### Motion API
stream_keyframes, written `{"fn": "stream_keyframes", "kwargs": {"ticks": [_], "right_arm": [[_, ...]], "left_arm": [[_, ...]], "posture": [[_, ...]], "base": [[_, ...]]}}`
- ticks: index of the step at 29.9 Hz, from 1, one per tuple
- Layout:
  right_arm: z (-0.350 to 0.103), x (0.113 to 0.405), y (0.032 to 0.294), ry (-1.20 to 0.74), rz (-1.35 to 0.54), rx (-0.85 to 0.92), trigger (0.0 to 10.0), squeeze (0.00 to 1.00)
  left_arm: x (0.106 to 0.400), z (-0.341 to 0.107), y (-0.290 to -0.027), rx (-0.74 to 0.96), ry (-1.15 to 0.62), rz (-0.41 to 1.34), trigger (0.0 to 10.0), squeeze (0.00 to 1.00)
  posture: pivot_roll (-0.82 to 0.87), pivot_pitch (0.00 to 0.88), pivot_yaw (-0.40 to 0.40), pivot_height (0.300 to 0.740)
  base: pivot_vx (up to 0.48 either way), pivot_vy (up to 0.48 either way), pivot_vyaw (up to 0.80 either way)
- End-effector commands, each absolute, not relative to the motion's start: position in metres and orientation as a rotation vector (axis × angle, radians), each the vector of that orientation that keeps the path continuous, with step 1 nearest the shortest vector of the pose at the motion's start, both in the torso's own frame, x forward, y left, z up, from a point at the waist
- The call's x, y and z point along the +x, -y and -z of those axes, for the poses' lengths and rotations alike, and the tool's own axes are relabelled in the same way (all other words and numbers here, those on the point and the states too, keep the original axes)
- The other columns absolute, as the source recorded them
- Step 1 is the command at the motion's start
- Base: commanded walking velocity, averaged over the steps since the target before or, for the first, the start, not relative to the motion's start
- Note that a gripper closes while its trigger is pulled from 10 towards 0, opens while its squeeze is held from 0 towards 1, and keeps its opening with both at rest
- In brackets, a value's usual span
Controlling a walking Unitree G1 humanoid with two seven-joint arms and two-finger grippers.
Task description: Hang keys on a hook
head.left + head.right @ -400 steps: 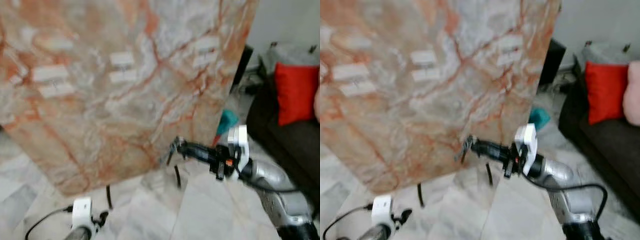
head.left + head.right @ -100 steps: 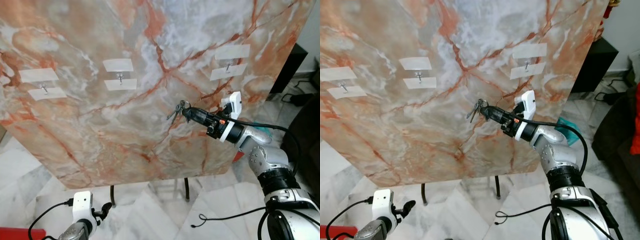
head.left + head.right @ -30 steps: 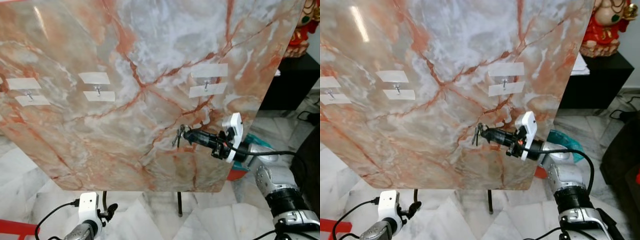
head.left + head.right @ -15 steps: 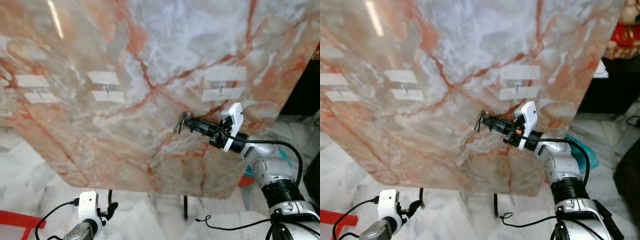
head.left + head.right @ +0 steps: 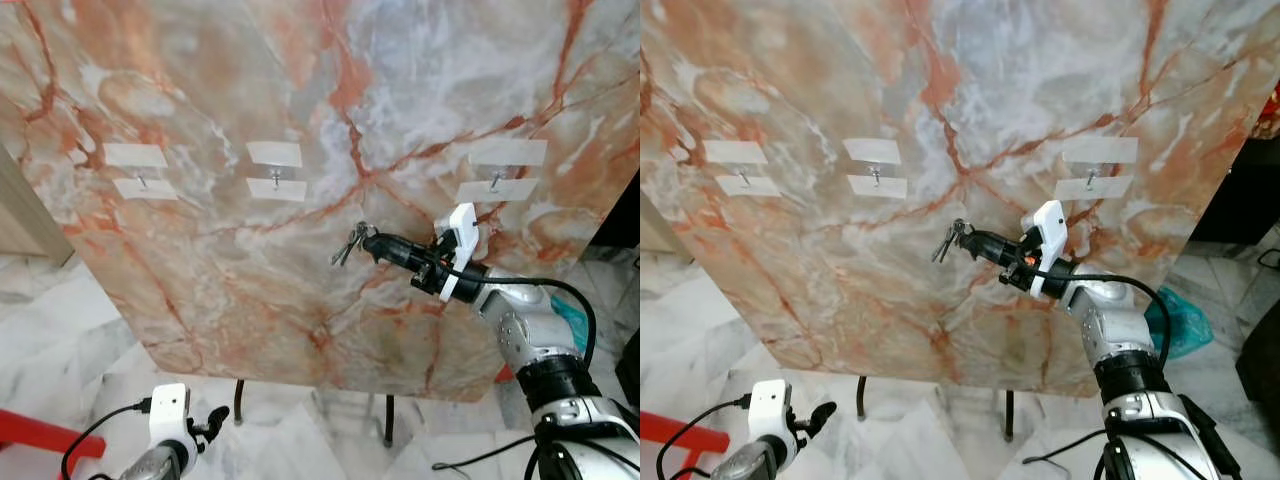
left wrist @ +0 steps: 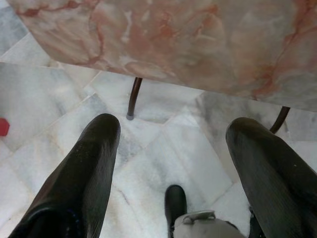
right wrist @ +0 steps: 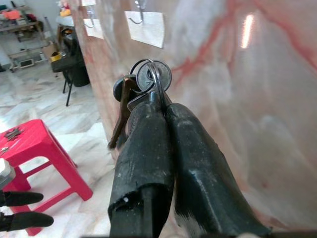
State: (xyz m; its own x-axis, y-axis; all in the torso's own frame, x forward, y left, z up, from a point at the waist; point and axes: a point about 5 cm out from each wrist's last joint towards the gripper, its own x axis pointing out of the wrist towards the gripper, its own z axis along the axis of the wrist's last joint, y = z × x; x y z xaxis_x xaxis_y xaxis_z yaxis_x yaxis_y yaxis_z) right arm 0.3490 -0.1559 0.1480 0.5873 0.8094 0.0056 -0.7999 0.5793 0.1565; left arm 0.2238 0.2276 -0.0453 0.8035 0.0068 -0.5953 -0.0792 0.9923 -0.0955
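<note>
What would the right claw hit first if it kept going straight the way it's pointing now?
Probably the marble panel. The right claw holds the keys close to its face, aimed below the middle hook, so the keys would likely touch first. Depth is unclear.

Home interior: marble floor tiles (image 6: pixel 163 148), red plastic stool (image 7: pixel 34 153)

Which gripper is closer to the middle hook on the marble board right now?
Right. The right gripper, jaws shut on the keys, sits just below and to the right of the middle hook. The left gripper hangs far below, near the floor.
</note>
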Motion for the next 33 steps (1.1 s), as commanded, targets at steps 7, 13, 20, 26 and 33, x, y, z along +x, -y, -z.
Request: {"fn": "stream_keyframes", "kwargs": {"ticks": [7,13,20,26,33], "right_arm": [[-0.145,0.351,0.176,-0.063,-0.816,0.177,10.0,0.0],[-0.115,0.326,0.186,-0.118,-0.812,0.203,10.0,0.0],[-0.108,0.307,0.194,-0.119,-0.815,0.235,10.0,0.0],[-0.116,0.31,0.201,-0.098,-0.777,0.233,10.0,0.0],[-0.123,0.309,0.209,-0.101,-0.757,0.172,10.0,0.0]], "left_arm": [[0.221,0.049,-0.224,-0.129,-0.655,-0.034,10.0,0.0],[0.217,0.051,-0.223,-0.13,-0.661,-0.035,10.0,0.0],[0.217,0.051,-0.222,-0.127,-0.662,-0.028,10.0,0.0],[0.22,0.05,-0.221,-0.123,-0.655,-0.026,10.0,0.0],[0.22,0.049,-0.223,-0.125,-0.649,-0.037,10.0,0.0]], "posture": [[0.07,0.046,0.026,0.74],[0.06,0.038,0.025,0.74],[0.05,0.026,0.031,0.74],[0.05,0.038,0.031,0.74],[0.05,0.057,0.032,0.74]], "base": [[0.0,0.0,0.0],[0.0,0.0,0.0],[0.0,0.0,0.0],[0.0,0.0,0.0],[0.193,0.0,0.0]]}}
